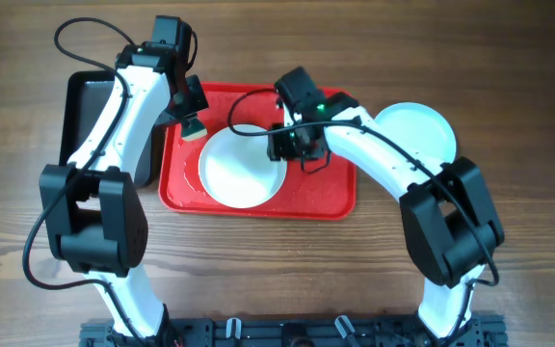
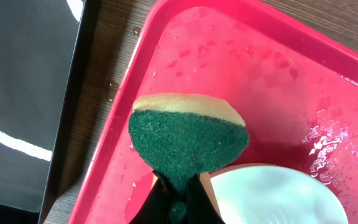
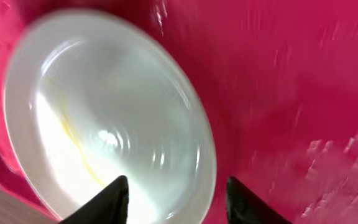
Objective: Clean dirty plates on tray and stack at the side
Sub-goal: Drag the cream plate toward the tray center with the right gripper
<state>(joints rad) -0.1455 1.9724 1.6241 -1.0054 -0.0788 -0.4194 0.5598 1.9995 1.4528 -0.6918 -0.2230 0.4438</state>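
The left gripper (image 2: pixel 178 190) pinches the sponge (image 2: pixel 188 140) over the tray (image 1: pixel 328 198), seemingly poised to scrub, while the right gripper (image 3: pixel 176 199), spread, straddles the rim of the plate (image 3: pixel 104 124) lying there, likely to steady it.

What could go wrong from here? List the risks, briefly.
1. The right jaws stand open astride the rim of the white plate, and the right wrist view is blurred, so closing now might miss or tip the rim.
2. The red tray is wet with droplets, so the plate could slide when pressed.
3. The left jaws pinch the sponge by one narrow end, so scrubbing may twist it loose.
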